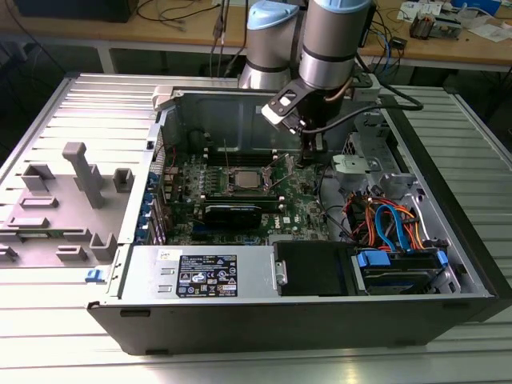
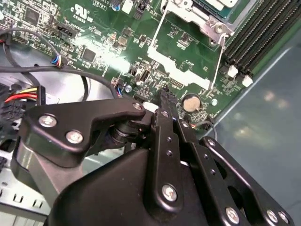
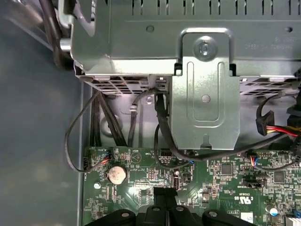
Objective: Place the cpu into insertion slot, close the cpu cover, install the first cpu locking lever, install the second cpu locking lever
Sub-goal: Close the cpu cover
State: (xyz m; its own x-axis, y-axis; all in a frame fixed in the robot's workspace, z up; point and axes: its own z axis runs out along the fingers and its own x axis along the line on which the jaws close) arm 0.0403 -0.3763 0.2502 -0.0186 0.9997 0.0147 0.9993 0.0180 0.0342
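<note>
Hovering low inside the open computer case [image 1: 448, 240], the gripper [image 1: 309, 157] hung over the green motherboard [image 1: 298, 198], just to the exterior view's right of the insertion slot [image 1: 230, 182] and touching nothing. In the second wrist view its black fingers [image 2: 161, 106] were drawn together, tip against tip, with nothing between them. The cpu [image 1: 243, 178] sat in the slot, its dull silver top facing up. The cpu cover [image 2: 190, 14] showed as a pale metal frame at the socket's edge, though whether it lay fully down could not be told. A thin wire locking lever [image 2: 217, 59] ran out from the socket across the board, near the fingertips but apart from them. A round coin battery [image 2: 190, 102] lay just beside the fingertips. Long dark memory slots [image 2: 254, 33] ran past the socket. As for writing, small white print dotted the board, and a black-and-white label [image 1: 206, 276] was stuck on the grey power supply at the front. The long black card [image 1: 232, 212] lay just in front of the socket, with blue cables [image 1: 396, 228] well off to the exterior view's right.
</note>
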